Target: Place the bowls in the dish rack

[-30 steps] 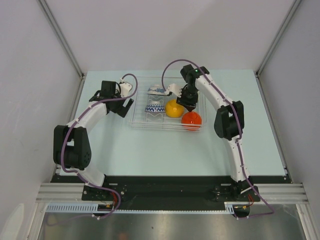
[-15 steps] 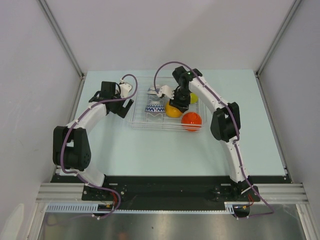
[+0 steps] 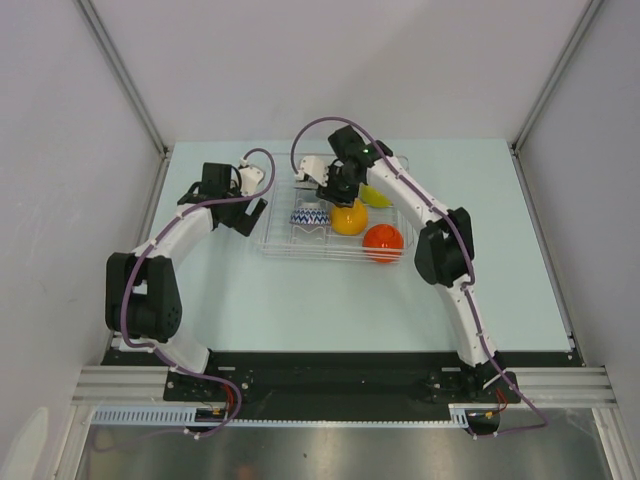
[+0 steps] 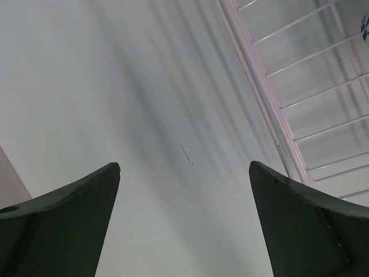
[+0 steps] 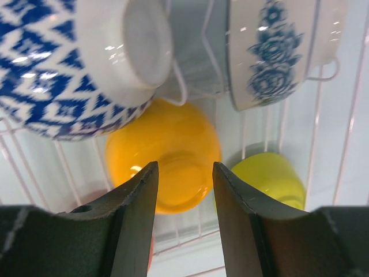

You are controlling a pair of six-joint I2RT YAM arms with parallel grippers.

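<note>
The clear dish rack sits mid-table. In it are an orange bowl, a red bowl, a yellow-green bowl and two white bowls with blue patterns. My right gripper is open and empty, hovering over the rack's far middle. In its wrist view the open gripper frames the orange bowl, with the zigzag bowl, the other patterned bowl and the yellow-green bowl around it. My left gripper is open and empty beside the rack's left wall.
The left wrist view shows bare table between the open fingers and the rack's wire edge at upper right. Grey walls close in the table on three sides.
My right gripper has swung left across the far side of the rack, uncovering the yellow-green bowl. The left arm has not moved.
</note>
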